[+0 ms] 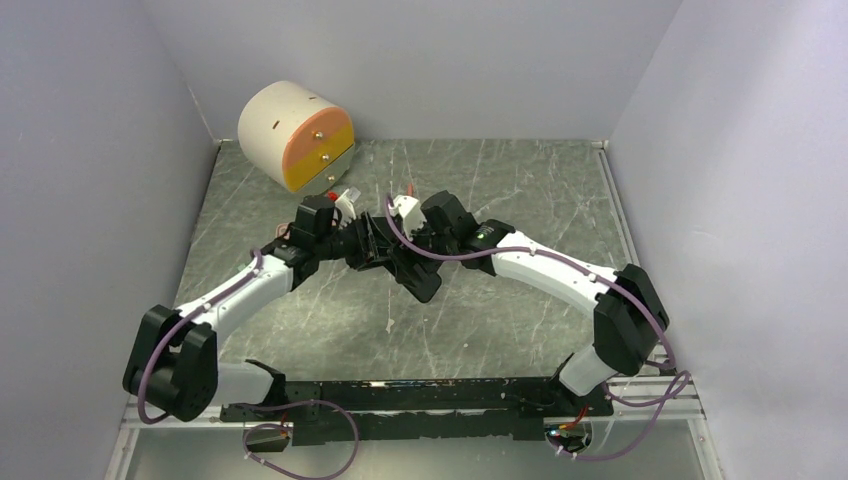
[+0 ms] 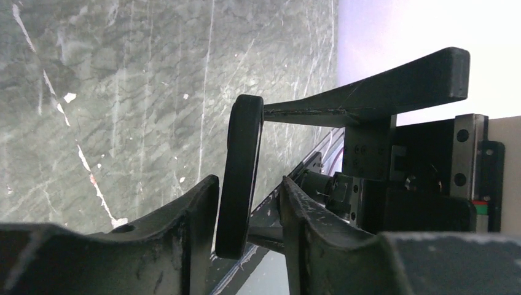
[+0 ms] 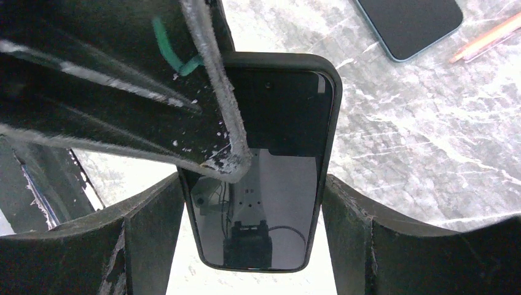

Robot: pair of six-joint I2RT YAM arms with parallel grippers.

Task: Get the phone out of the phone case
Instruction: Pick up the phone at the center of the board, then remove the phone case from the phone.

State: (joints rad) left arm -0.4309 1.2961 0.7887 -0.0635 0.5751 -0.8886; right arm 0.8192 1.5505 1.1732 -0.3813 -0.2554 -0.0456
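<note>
The black phone in its black case [image 1: 418, 281] is held in the air over the middle of the table, between both arms. In the right wrist view the phone [image 3: 282, 110] faces the camera, screen showing, with the case rim around it. My right gripper [image 3: 252, 184] grips its two long sides. In the left wrist view the phone [image 2: 241, 166] is edge-on between my left gripper's [image 2: 249, 184] fingers. One finger touches its face and the other stands a small gap off. That left finger [image 3: 212, 92] lies across the screen.
A round cream container with orange drawers [image 1: 296, 135] stands at the back left. A second dark phone-like slab [image 3: 408, 21] and thin orange sticks [image 3: 485, 38] lie on the marble tabletop [image 1: 520, 190]. Grey walls close in on three sides.
</note>
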